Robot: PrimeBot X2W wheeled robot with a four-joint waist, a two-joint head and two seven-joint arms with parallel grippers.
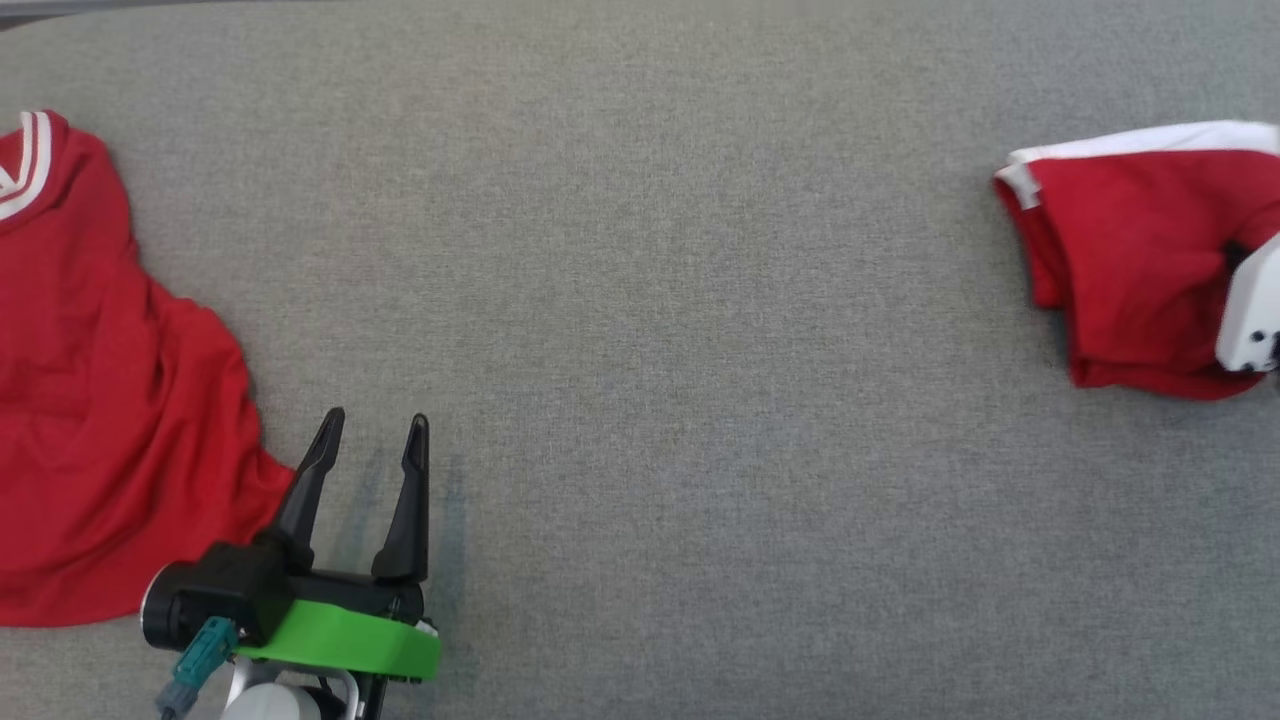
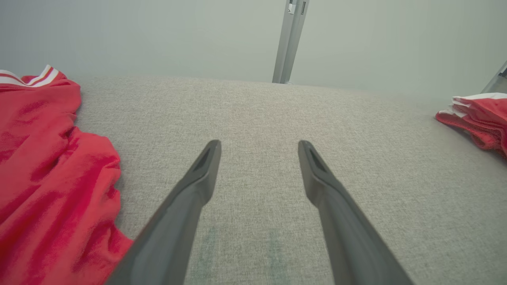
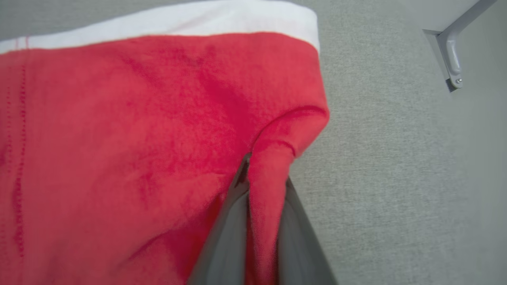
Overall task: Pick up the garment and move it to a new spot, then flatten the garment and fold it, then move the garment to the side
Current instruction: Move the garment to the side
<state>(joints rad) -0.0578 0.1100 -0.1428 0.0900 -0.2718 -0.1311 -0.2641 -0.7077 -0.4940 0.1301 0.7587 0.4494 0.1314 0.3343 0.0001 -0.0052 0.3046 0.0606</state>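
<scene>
I'm pinching the folded garment's ridge, far right, in the right gripper; left gripper hanging open, empty. I'm making a low, fast slide.

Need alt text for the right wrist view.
The right gripper pinches a fold of the red garment, whose white band runs along the top. Grey surface lies to the right, a metal bracket in the top corner.

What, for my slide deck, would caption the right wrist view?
Right end effector shut on a pinched fold of the red garment, white-trimmed, on the grey fabric surface.
</scene>
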